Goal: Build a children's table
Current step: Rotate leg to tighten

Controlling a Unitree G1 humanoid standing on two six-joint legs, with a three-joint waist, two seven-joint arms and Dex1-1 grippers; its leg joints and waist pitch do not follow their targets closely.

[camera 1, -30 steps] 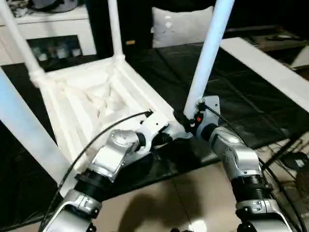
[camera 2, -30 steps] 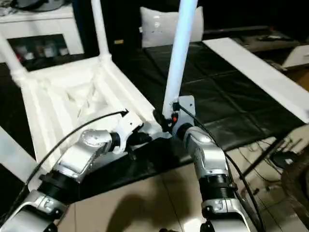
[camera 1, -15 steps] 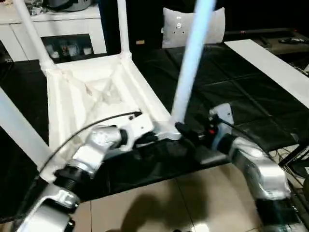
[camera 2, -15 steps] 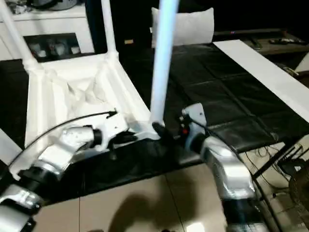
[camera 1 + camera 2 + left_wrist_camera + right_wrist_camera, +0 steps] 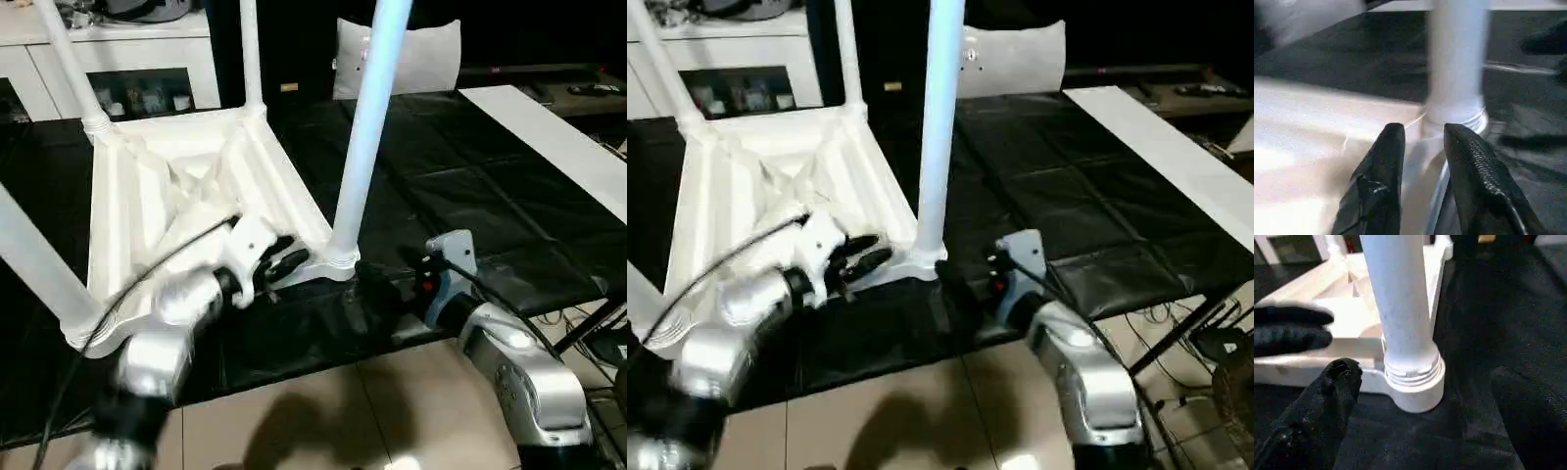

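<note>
From the head, the all-white plastic children's table (image 5: 186, 206) lies upside down on a black padded surface (image 5: 470, 196), legs up, between both tools. The left tool (image 5: 277, 266) hovers over its rim, fingers apart. The left wrist shows black fingers (image 5: 1382, 171) parted, gripping nothing, before the near tapered leg (image 5: 1455, 63). The right wrist shows the right tool (image 5: 1415, 431) spread wide just short of that leg's corner socket (image 5: 1418, 387).

My left gripper (image 5: 290, 262) is stretched forward on its silver forearm, black fingers (image 5: 1382, 181) slightly parted. My right gripper (image 5: 377, 294) reaches in from the right, fingers spread wide, gripping nothing.
</note>
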